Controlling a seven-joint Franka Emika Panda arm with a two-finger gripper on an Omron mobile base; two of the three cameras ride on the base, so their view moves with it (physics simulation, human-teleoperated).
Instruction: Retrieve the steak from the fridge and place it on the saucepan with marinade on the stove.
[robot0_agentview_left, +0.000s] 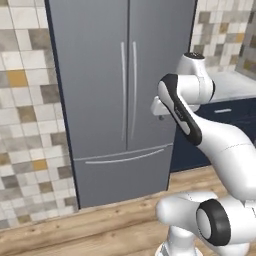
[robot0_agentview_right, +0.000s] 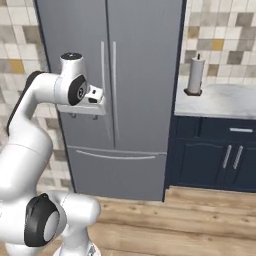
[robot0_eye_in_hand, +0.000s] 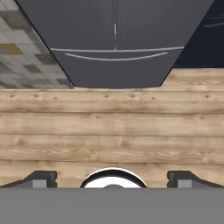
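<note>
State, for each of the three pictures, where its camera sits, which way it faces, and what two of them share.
Left base view: behind the arm's left, facing the tall grey steel double-door fridge; arm at right.
Right base view: behind its right, same fridge; arm at left.
Hand view: on the hand, facing down at wooden plank floor, open end effector at bottom.

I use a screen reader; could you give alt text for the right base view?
The closed grey fridge fills the centre, the white arm's open end effector raised before its left door. A paper towel roll stands on the counter at right.

Even, shadowless light; soft rendering
</note>
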